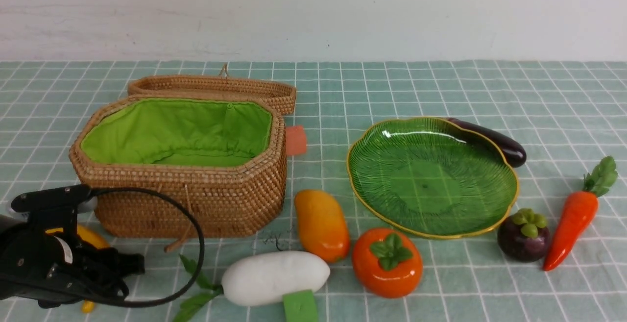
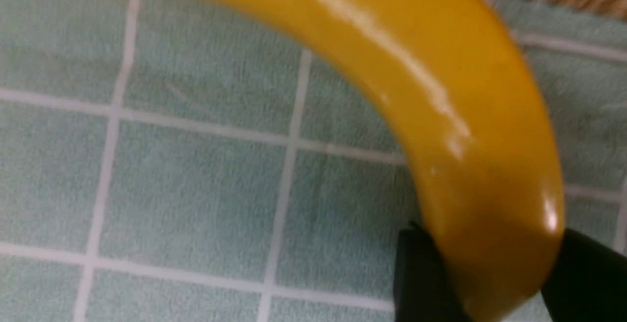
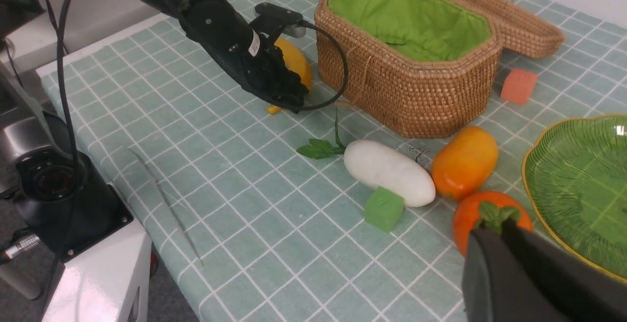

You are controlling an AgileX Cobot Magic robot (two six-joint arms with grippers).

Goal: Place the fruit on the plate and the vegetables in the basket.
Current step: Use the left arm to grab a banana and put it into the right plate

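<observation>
Beside basket (image 1: 196, 199), glossy yellow curved banana (image 2: 441, 91) between parted jaws of left gripper (image 2: 490, 278); right gripper (image 3: 494, 248) closed.

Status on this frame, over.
Left tool open astride banana, on cloth. Right tool shut, empty. Plate and basket empty. Nothing in the way.

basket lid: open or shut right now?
Open. The lid lies flipped back behind the basket, and the green lining is fully exposed from above. No vegetables are visible inside.

robot lab bench: checked cloth (image 1: 441, 91), bare white wall (image 1: 313, 13), mounted camera (image 3: 49, 180), loose cables (image 3: 60, 67).
</observation>
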